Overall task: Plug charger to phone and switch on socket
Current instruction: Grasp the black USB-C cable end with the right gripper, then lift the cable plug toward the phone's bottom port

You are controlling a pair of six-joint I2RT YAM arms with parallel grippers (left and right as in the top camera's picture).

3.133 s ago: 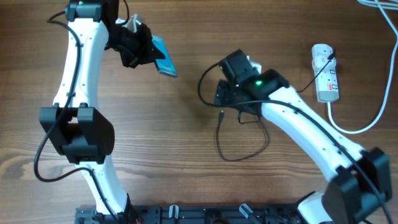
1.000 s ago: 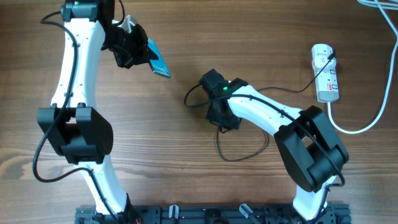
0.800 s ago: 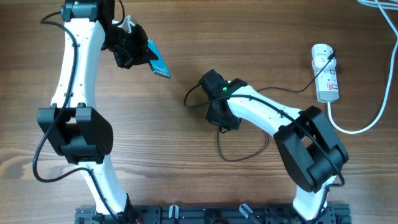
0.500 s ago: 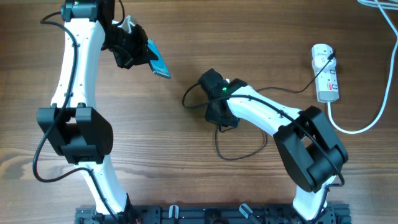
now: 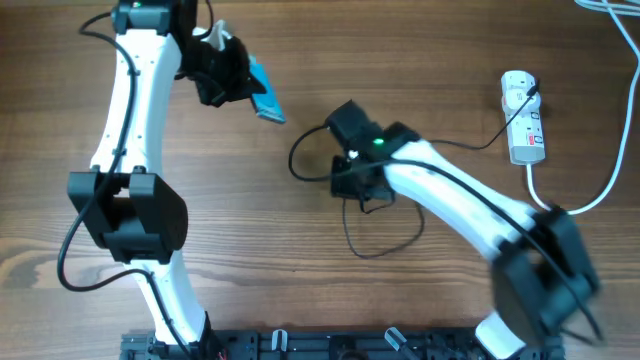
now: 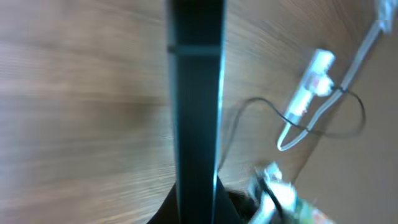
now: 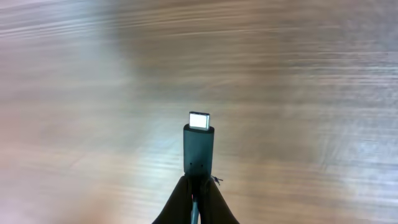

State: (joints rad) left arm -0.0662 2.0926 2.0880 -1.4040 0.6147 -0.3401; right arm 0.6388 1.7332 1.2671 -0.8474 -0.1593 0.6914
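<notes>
The left gripper (image 5: 238, 82) is near the far edge of the table (image 5: 250, 260), left of the middle. It is clamped tight on one end of the phone (image 5: 266, 95). The phone sticks out to the right of the fingers and is tilted, with its blue screen showing from above. In the left wrist view it is seen edge-on, as a dark bar running up the picture with blurred wood behind it. It is clear of the table.

Around the middle of the table, the right gripper (image 7: 198, 194) is closed on the charger (image 7: 199, 146). It pinches the back of the dark plug, so the plug body and its bright metal tip stand out past the fingertips, with bare wood beyond. The tip is well apart from the phone. The cable (image 5: 291, 160) runs from this gripper, loops toward the near edge and then runs right. The right arm behind it is blurred.

The socket (image 5: 523, 120) lies flat near the right edge, toward the far corner. The black cable reaches its far end, and a white lead (image 5: 590, 205) curves from its near end toward the right edge. The position of its switch is too small to make out.
</notes>
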